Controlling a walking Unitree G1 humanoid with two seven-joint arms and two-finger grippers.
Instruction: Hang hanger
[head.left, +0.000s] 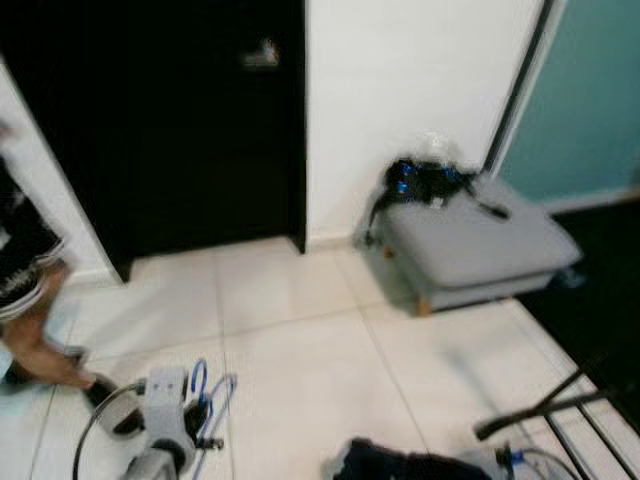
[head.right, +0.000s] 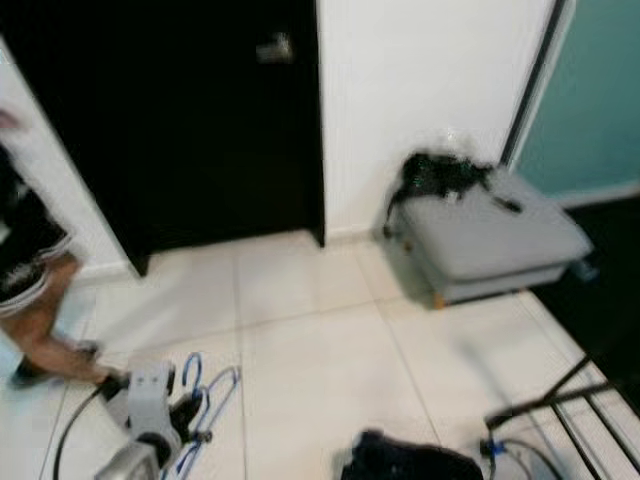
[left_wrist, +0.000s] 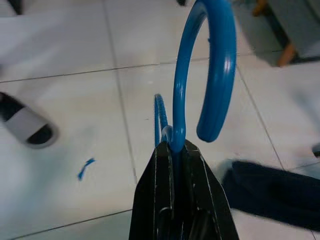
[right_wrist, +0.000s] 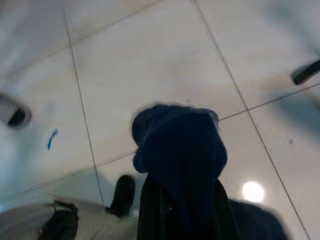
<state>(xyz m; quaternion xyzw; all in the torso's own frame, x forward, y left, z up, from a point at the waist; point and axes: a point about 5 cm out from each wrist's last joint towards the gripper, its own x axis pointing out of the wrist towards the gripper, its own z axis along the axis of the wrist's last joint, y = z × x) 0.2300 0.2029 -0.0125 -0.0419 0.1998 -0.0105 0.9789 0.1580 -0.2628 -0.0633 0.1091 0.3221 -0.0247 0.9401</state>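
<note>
Blue plastic, curved into a hook, is what I get from my left wrist camera: the blue plastic hanger (left_wrist: 212, 75) is pinched by its neck between the black fingers of my left gripper (left_wrist: 176, 150), clenched tight on it, hook standing up above the fingertips. From the head views I see that gripper low on my left, with the hanger's blue loops dangling beside it over the pale glossy floor tiles (head.left: 300, 350). My right gripper (right_wrist: 180, 195) is closed around a dark navy garment (right_wrist: 177, 150), which bulges up past the fingers and hides their tips. So the pick-up part looks done on both sides: hanger in one claw, cloth in the other. Just ahead on my right, the black metal rods of a drying rack (head.left: 560, 405) poke into view, and I'd judge that is where the hanger has to go; it is near, but the hook touches nothing yet. Whether the garment must go onto the hanger first I cannot tell, and right now the two are apart. Farther out, a person's leg (head.left: 40, 340) steps past on my left, a grey padded stool (head.left: 480, 250) with a black and blue bundle (head.left: 425, 182) on it sits against the white wall, and a black door (head.left: 170, 130) stands beyond. The head views are blurred.
</note>
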